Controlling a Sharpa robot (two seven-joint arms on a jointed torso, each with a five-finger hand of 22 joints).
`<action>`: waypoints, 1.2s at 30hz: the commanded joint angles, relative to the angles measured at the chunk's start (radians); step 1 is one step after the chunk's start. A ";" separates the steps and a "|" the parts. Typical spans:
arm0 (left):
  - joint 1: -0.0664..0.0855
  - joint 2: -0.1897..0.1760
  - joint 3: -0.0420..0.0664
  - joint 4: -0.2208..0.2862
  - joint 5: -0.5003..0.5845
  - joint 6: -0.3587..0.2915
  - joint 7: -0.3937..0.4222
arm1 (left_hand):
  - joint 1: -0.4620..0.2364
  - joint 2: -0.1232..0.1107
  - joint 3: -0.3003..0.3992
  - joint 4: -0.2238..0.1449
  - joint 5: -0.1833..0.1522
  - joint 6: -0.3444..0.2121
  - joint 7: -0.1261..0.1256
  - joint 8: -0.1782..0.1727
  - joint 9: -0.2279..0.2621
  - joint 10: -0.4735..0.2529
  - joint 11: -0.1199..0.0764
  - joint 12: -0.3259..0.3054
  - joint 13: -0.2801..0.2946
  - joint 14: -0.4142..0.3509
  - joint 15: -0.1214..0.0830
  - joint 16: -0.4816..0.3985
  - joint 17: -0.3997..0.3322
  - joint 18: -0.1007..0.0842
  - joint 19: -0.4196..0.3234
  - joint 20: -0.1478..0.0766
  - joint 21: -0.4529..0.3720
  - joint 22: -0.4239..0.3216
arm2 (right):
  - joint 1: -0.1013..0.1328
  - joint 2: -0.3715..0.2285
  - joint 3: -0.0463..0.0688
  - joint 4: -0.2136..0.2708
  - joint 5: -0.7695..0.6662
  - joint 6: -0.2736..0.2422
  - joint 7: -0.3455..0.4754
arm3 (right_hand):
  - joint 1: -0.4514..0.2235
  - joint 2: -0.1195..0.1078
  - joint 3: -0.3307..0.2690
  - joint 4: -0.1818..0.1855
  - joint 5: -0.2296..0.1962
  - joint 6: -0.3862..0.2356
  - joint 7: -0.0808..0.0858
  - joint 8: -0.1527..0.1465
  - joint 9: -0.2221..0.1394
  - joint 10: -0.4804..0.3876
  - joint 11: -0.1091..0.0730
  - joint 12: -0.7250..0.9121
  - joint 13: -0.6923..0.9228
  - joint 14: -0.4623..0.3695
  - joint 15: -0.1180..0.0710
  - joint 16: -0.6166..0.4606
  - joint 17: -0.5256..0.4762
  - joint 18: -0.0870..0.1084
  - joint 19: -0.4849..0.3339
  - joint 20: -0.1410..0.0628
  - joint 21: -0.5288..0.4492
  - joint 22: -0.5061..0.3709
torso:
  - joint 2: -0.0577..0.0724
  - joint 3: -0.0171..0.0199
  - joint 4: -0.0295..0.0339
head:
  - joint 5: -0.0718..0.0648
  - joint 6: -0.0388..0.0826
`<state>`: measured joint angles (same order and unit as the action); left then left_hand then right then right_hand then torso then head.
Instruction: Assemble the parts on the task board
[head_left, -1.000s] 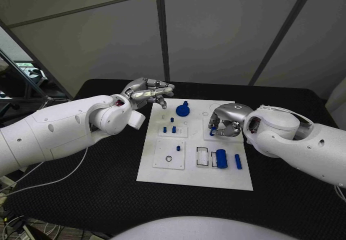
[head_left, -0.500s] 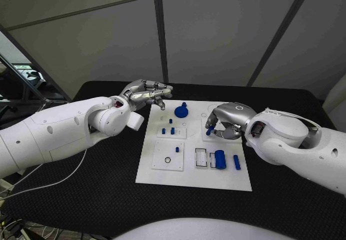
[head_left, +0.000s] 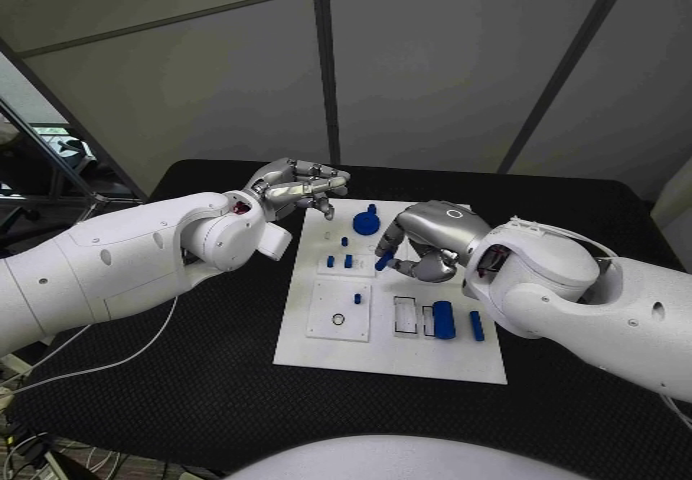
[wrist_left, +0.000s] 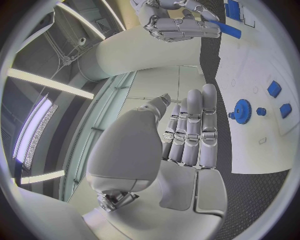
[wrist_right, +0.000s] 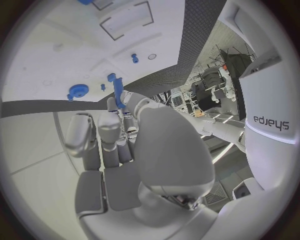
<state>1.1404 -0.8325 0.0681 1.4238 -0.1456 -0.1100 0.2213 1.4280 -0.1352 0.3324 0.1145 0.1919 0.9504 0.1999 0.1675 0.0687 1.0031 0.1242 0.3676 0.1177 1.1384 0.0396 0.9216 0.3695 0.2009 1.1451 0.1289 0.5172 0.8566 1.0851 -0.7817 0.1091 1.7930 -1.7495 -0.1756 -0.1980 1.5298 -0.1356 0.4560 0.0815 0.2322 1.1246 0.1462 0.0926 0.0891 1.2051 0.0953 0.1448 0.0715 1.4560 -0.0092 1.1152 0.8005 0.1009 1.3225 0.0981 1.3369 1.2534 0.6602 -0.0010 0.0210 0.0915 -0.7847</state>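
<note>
The white task board (head_left: 389, 355) lies in the middle of the table. My right hand (head_left: 415, 240) hovers over the board's middle and pinches a blue peg (head_left: 385, 262) in its fingertips; the right wrist view shows that peg (wrist_right: 117, 91) standing up from the fingers. A blue gear (head_left: 365, 222) sits at the board's far end, with small blue pegs (head_left: 338, 260) just in front of it. My left hand (head_left: 299, 186) floats beyond the board's far left corner, fingers (wrist_left: 190, 125) stretched out side by side, holding nothing.
A thick blue cylinder (head_left: 443, 318) and a slim blue peg (head_left: 476, 324) lie on the board's near right part beside rectangular slots (head_left: 405, 315). A small stud (head_left: 356, 297) and a ring (head_left: 338, 319) sit on the near left plate. Black table (head_left: 173, 350) surrounds the board.
My right hand has carried the blue peg leftward, from the board's right side to over its middle. The left hand has stayed almost still.
</note>
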 joint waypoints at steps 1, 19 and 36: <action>0.002 0.003 0.001 -0.001 0.004 0.002 0.003 | -0.004 0.006 -0.003 -0.001 -0.002 -0.004 0.000 0.005 0.000 -0.009 0.000 0.006 0.001 -0.006 0.000 0.001 -0.001 -0.018 0.000 0.005 -0.005 -0.001 | -0.006 0.023 -0.004 -0.004 0.047 -0.007 0.033 | -0.018 0.001 0.006 -0.002 0.000 0.005 0.002 -0.006 0.000 0.029 -0.023 -0.007 0.002 0.005 -0.003 0.003 -0.002 -0.019 0.003 -0.002 0.004 -0.001 | 0.001 0.0011 0.0007 | 0.004 -0.003; 0.002 0.012 0.001 -0.011 0.004 0.001 0.006 | -0.002 0.008 -0.003 -0.002 -0.002 -0.005 0.001 0.006 0.000 -0.011 0.001 0.009 0.001 -0.006 0.000 0.001 -0.002 -0.018 0.001 0.005 -0.005 -0.002 | -0.050 0.145 -0.078 -0.071 0.069 0.015 0.081 | -0.022 0.001 0.010 -0.006 0.001 0.002 0.002 -0.008 -0.001 0.028 -0.022 -0.012 0.002 0.004 -0.002 0.003 -0.004 -0.018 0.000 -0.002 0.002 -0.004 | 0.000 0.0017 -0.0008 | 0.016 -0.014; 0.002 0.014 0.001 -0.012 0.004 0.004 0.005 | -0.002 0.008 -0.003 -0.002 -0.002 -0.005 0.001 0.006 0.000 -0.011 0.001 0.009 0.001 -0.006 0.000 0.001 -0.002 -0.018 0.001 0.005 -0.005 -0.002 | -0.061 0.178 -0.088 -0.116 0.063 0.023 0.084 | -0.023 0.002 0.013 -0.010 0.001 0.002 0.002 -0.009 -0.001 0.028 -0.022 -0.015 0.002 0.004 -0.002 0.005 -0.001 -0.019 0.000 -0.001 0.003 -0.002 | 0.001 0.0013 -0.0020 | 0.020 -0.017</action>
<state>1.1407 -0.8198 0.0682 1.4107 -0.1455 -0.1100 0.2213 1.4280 -0.1352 0.3324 0.1145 0.1920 0.9504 0.1999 0.1675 0.0687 0.9961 0.1244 0.3736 0.1175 1.1384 0.0396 0.9216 0.3684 0.2008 1.1451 0.1289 0.5172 0.8555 1.0238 -0.6053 0.0211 1.6780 -1.6865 -0.1621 -0.1230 1.5100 -0.1395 0.4644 0.0729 0.2293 1.1244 0.1462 0.0861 0.0884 1.2102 0.0925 0.1333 0.0713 1.4560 -0.0091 1.1152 0.7986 0.1008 1.3224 0.0982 1.3368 1.2506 0.6608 0.0007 0.0193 0.1121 -0.8007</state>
